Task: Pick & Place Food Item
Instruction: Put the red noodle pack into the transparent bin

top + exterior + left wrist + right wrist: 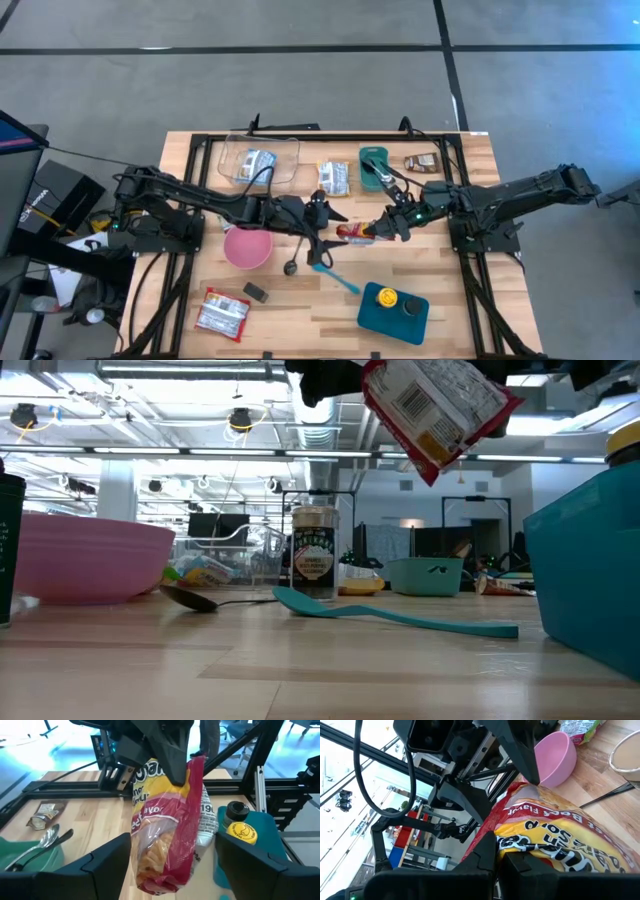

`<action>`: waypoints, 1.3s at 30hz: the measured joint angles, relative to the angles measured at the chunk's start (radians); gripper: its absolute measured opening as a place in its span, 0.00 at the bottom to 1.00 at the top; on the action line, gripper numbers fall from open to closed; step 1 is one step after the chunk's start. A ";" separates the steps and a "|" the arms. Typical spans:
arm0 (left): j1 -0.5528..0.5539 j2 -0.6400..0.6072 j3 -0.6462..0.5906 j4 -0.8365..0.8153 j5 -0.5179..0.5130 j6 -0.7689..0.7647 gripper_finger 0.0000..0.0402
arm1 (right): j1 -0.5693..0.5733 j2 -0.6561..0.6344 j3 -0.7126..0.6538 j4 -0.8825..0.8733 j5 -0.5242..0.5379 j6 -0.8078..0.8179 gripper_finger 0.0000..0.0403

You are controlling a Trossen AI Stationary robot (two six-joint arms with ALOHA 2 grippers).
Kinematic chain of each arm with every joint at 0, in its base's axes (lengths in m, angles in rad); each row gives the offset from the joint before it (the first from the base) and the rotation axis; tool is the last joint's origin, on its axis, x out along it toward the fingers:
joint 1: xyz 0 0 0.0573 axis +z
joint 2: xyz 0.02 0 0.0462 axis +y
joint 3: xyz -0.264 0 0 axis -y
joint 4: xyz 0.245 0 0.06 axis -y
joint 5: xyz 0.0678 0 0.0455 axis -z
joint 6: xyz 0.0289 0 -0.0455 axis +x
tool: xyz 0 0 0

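A red and yellow snack bag (162,835) hangs in the air over the middle of the table, seen tilted at the top of the low view (440,405). My right gripper (385,229) comes from the table's right and is shut on it. From the left comes my left gripper (322,230), which is open. Its two fingers (102,865) stand on either side of the bag's free lower end without clearly touching it. My right gripper pinches the bag's upper end (192,767) between its two shut fingers (485,855), which come nearly level from the table's right side. The bag is lifted clear of the table and droops, tilted, toward my left gripper.
Below the bag lie a pink bowl (247,247), a spoon (298,262) and a teal spatula (336,276). A teal bin holding a yellow-lidded jar and a black-lidded jar is at the near right. At the far edge stand a clear tub (262,160), a teal bowl (378,170) and snack packs.
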 joint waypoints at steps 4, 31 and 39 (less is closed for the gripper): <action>0.000 0.000 0.000 -0.001 0.000 0.000 0.63 | 0.000 0.000 0.000 0.000 0.000 -0.001 0.00; 0.000 -0.001 0.000 -0.054 -0.008 -0.033 0.72 | 0.000 0.000 0.000 0.000 -0.002 -0.002 0.00; 0.000 -0.001 0.000 -0.048 -0.009 -0.031 0.68 | 0.000 0.000 0.000 0.000 -0.004 -0.002 0.00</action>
